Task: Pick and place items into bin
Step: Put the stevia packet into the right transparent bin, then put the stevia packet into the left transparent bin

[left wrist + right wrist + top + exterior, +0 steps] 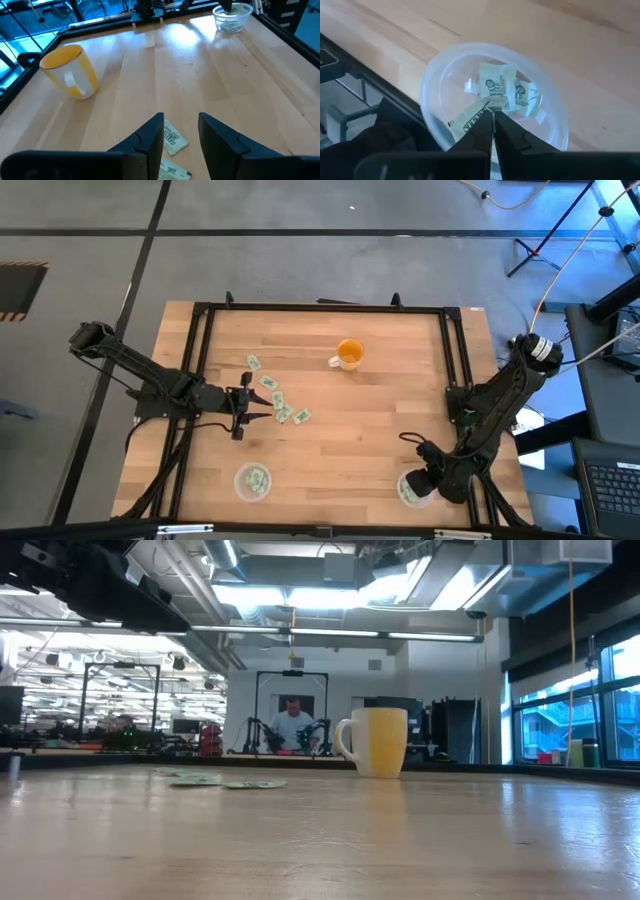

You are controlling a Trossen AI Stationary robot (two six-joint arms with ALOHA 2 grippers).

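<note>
Sorting small flat green-and-white packets (277, 398) into clear round plastic bowls.
My left gripper (181, 131) hovers well above the table, fingers parted, beside loose packets; my right gripper (493, 119), bent down steeply, pinches one packet (470, 120) inside the right bowl (432, 80).

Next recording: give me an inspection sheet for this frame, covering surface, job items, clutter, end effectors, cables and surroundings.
Surface: wooden table inside a black frame, no spills seen.
Job's things: loose green-and-white packets left of centre; more packets in the left clear bowl and the right clear bowl.
Clutter: orange mug upright near the table's far middle.
End effectors: left end effector open, well above the table beside the loose packets; right end effector shut, tips over the right bowl at a packet, grip unclear.
Cables: cable on the floor right of the table; the arms' black cables loop over the tabletop.
Surroundings: a person far behind the table, beyond the mug.
</note>
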